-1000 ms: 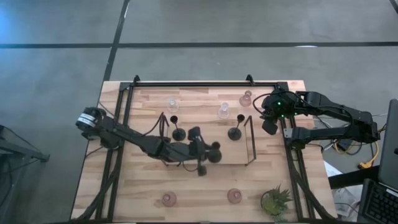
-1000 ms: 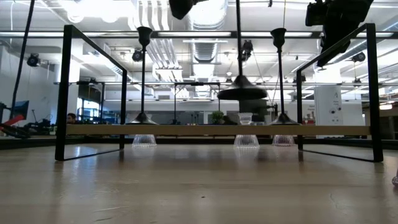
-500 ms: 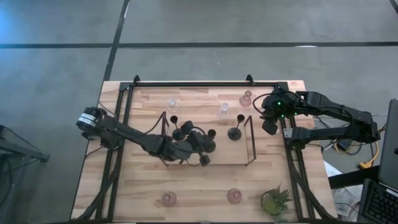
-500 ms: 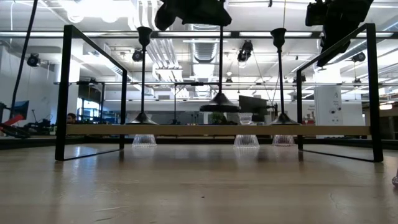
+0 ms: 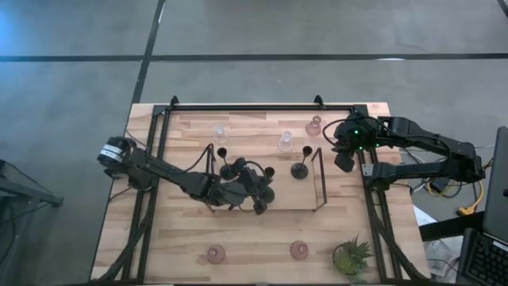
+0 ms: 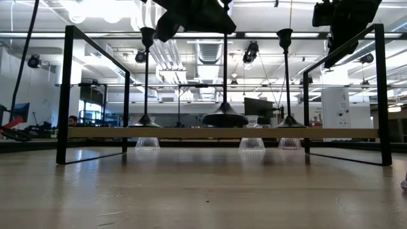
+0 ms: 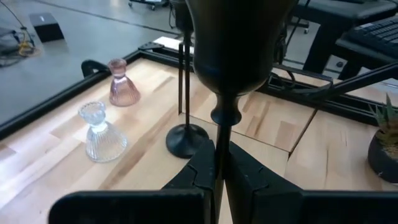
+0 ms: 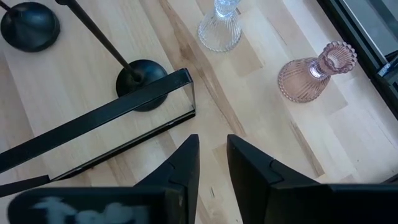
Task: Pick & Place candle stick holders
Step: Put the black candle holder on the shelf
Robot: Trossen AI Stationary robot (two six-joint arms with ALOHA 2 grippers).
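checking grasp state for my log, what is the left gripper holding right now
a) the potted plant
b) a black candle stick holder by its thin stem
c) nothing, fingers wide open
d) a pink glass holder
b: in the left wrist view the left gripper has its fingers closed around the thin stem of the black candle stick holder, whose cup stands just above them.
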